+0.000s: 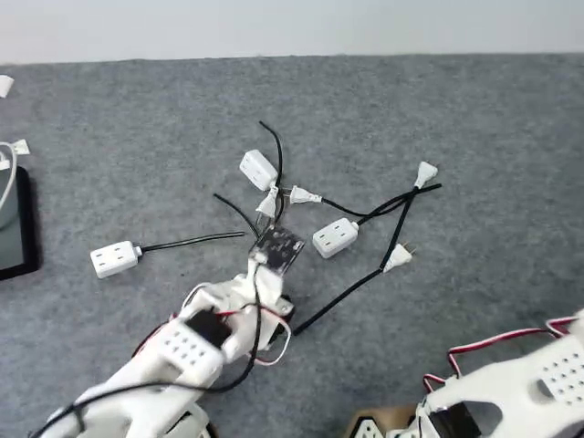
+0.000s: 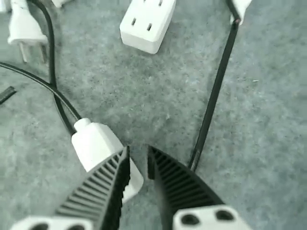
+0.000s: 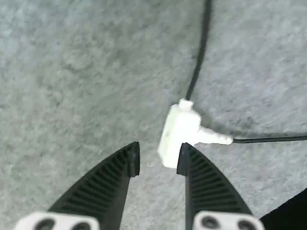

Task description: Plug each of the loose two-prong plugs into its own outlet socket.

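Grey carpet [image 1: 456, 109] | left pincer [image 2: 138, 152] shut beside plug [image 2: 96, 141], cord end outward; right pincer [image 3: 159, 148] apart

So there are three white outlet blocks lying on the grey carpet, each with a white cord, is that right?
Not quite: the cords are black, not white. The high view shows the left outlet block, the far outlet block and the middle outlet block lying on the grey carpet.

No legible txt, labels, nos. or signs in any view
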